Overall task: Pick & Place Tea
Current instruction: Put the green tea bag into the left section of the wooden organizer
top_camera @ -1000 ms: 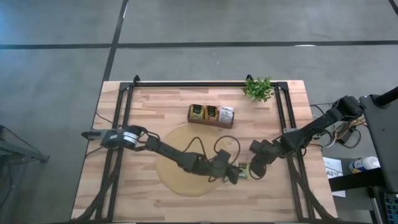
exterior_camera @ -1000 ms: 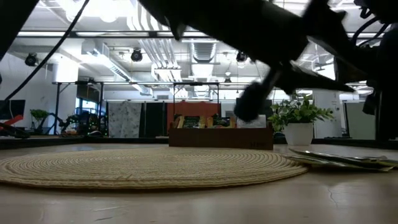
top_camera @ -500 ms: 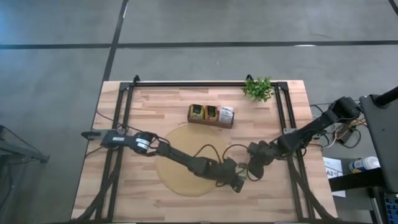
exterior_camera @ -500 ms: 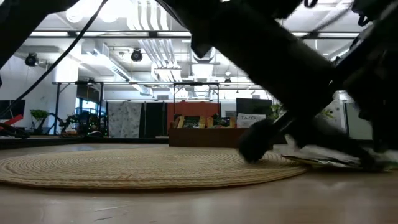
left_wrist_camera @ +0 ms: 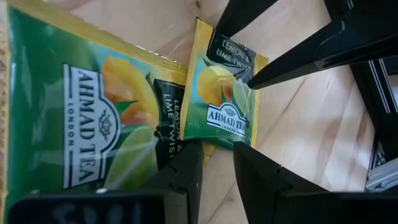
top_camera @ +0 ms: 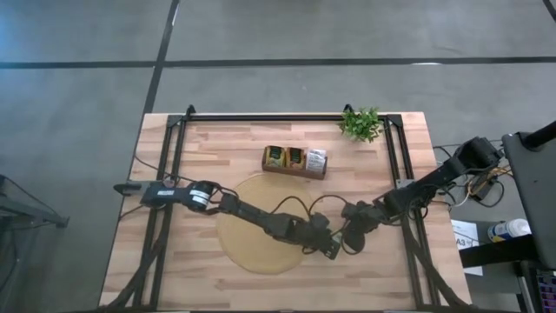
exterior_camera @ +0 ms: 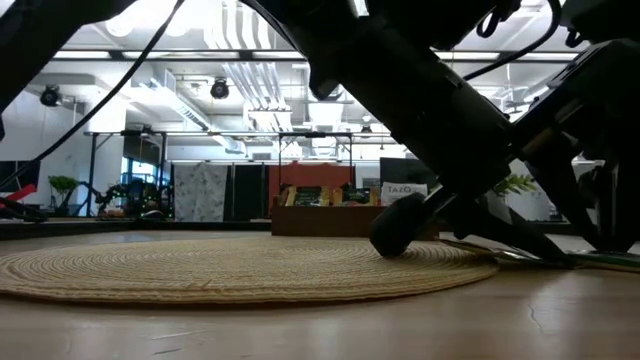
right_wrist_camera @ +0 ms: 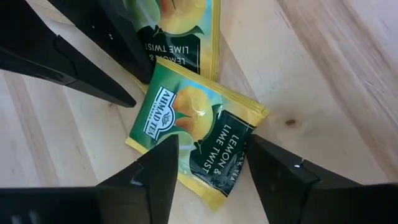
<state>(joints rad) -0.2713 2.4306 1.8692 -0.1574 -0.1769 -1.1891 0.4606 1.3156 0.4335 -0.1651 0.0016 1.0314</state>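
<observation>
Two green lemon sachets point(right_wrist_camera: 194, 140) lie flat and overlapping on the table point(top_camera: 174, 269), just off the mat point(top_camera: 248, 252) toward the right edge, not yet lifted. Tray point(top_camera: 295, 162) holds sachets; these remain. Printed ends point different ways. Right tool point(right_wrist_camera: 208, 165) spread, empty; left tool point(left_wrist_camera: 217, 168) half-parted, grasping nothing.

The larger green sachet point(left_wrist_camera: 93, 134) runs off the left wrist picture's edge — its lower corner is hidden behind the left gripper's point(left_wrist_camera: 217, 168) fingers.
</observation>
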